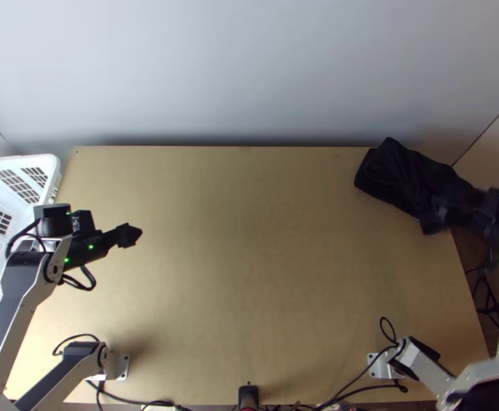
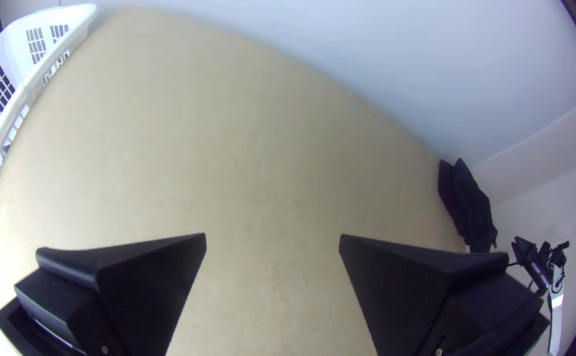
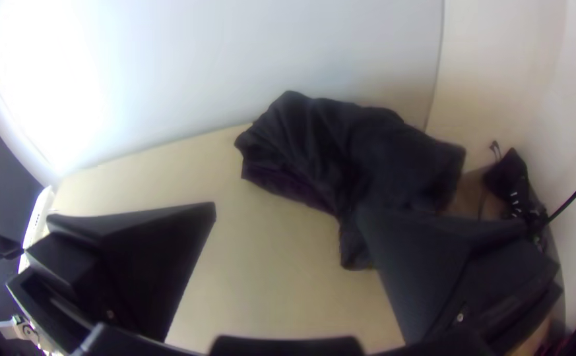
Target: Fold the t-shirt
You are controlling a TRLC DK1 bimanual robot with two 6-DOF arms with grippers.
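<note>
End effectors spread, right [image 3: 288, 209] and left [image 2: 273, 236]; black t-shirt [image 1: 396, 171] bunched at 2 o'clock.
I judge it light, limp and soft, nothing to break, inclined to slump and slide rather than hold a crease. I'd pinch the loose lower flap, at the bundle's 5 o'clock in the top view, deep enough to catch more than one layer, then draw it towards 8 o'clock for spreading. One finger overlaps the cloth in my right wrist view; contact I cannot tell. Beyond lies the wooden counter [image 1: 249, 274], with a white basket [image 1: 27, 181] at 10 o'clock.
</note>
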